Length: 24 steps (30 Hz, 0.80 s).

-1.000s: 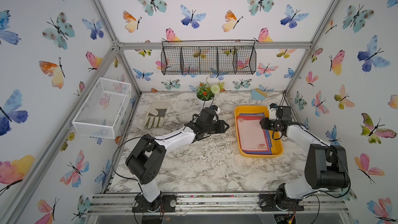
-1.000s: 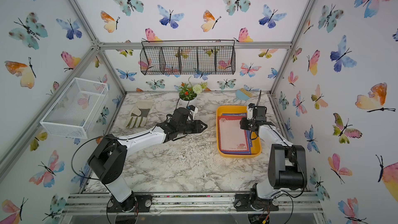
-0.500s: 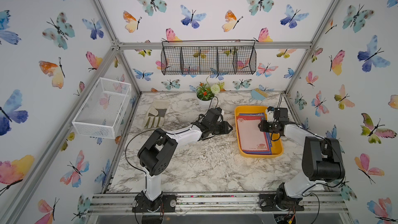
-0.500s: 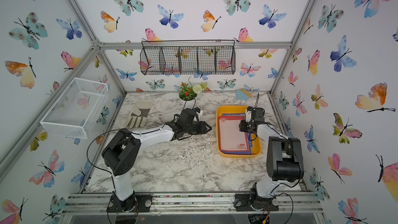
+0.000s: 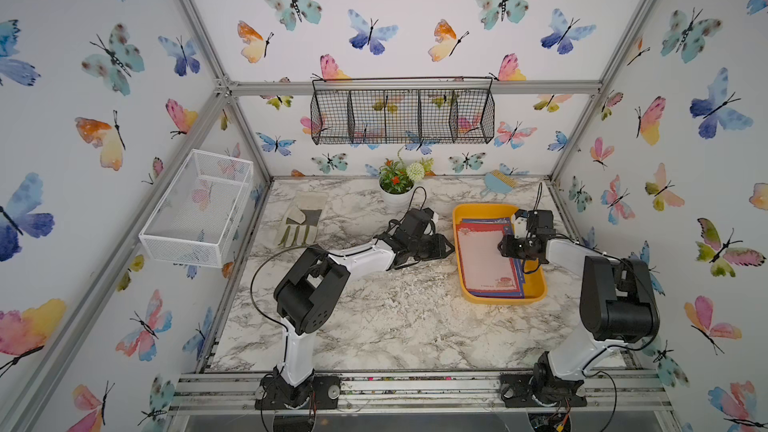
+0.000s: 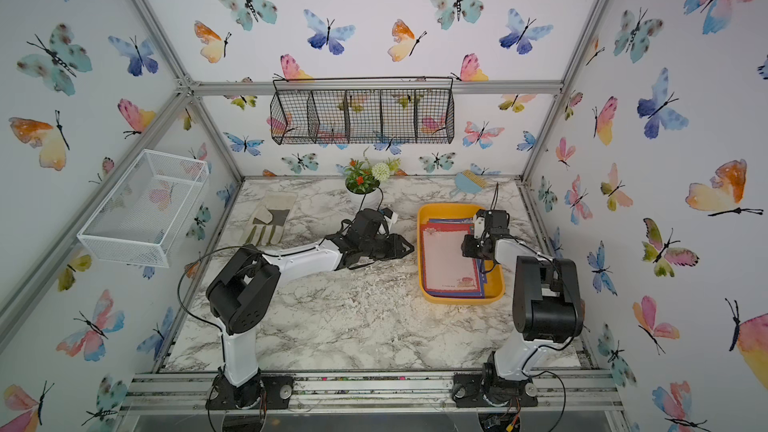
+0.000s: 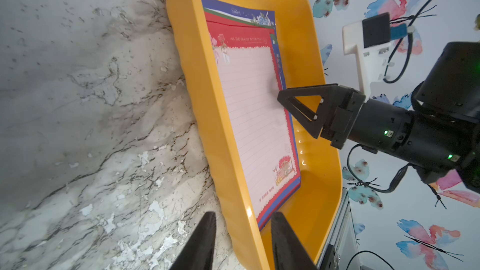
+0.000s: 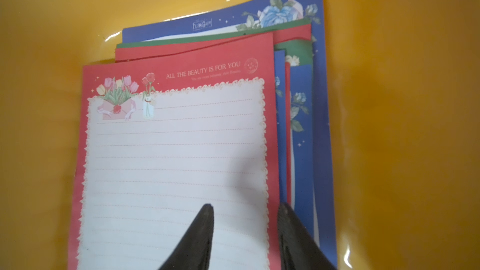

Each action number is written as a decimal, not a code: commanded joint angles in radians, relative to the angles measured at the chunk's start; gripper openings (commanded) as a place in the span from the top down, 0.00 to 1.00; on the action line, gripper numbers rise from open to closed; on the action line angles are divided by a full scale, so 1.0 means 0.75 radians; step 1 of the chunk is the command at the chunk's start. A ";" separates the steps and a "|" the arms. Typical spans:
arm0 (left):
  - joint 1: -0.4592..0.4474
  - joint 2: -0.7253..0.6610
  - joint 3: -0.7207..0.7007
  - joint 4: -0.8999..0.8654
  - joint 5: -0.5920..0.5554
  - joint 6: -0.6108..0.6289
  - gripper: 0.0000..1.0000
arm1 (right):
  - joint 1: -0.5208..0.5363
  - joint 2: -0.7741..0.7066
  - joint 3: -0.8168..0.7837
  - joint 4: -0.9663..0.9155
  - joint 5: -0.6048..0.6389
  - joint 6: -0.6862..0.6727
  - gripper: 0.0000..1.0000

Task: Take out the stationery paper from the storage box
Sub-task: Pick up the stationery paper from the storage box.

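Letter sheets [image 8: 176,151] lie stacked inside the yellow tray [image 5: 498,300]. The right gripper [image 8: 246,205], jaws slightly apart, rests at the top sheet's edge. The left gripper [image 7: 243,214], also slightly apart, is at the tray's outer wall.

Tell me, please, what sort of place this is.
Probably a robot test cell dressed like a home: an aluminium frame lined with butterfly wallpaper, two arms bolted to a rail at a marble-look table, and props such as a plant and glove.
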 commanded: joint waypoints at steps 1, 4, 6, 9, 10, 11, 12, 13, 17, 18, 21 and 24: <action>-0.009 0.022 0.023 0.014 0.032 -0.006 0.61 | -0.008 0.017 0.017 0.000 0.001 -0.013 0.56; -0.012 0.024 0.021 0.014 0.034 -0.009 0.61 | -0.008 0.014 0.017 -0.001 0.006 -0.015 0.56; -0.012 0.024 0.019 0.018 0.034 -0.009 0.61 | -0.008 0.019 0.020 -0.001 -0.004 -0.016 0.56; -0.013 0.028 0.020 0.018 0.036 -0.010 0.61 | -0.008 0.031 0.028 -0.006 -0.008 -0.017 0.56; -0.014 0.029 0.022 0.018 0.037 -0.011 0.62 | -0.008 0.033 0.028 -0.007 -0.008 -0.017 0.56; -0.016 0.032 0.024 0.018 0.040 -0.014 0.62 | -0.009 0.035 0.028 -0.008 -0.005 -0.018 0.56; -0.017 0.036 0.026 0.019 0.041 -0.015 0.62 | -0.009 0.035 0.027 -0.006 -0.001 -0.018 0.55; -0.017 0.039 0.029 0.018 0.044 -0.015 0.62 | -0.008 0.034 0.027 -0.005 0.001 -0.018 0.55; -0.019 0.052 0.039 0.018 0.050 -0.018 0.62 | -0.010 0.035 0.029 -0.009 0.003 -0.020 0.55; -0.019 0.055 0.043 0.019 0.053 -0.019 0.62 | -0.010 0.035 0.029 -0.011 0.007 -0.020 0.54; -0.023 0.062 0.050 0.018 0.057 -0.021 0.62 | -0.010 0.033 0.031 -0.012 0.001 -0.020 0.54; -0.025 0.067 0.059 0.018 0.063 -0.021 0.62 | -0.010 0.033 0.033 -0.017 0.010 -0.020 0.54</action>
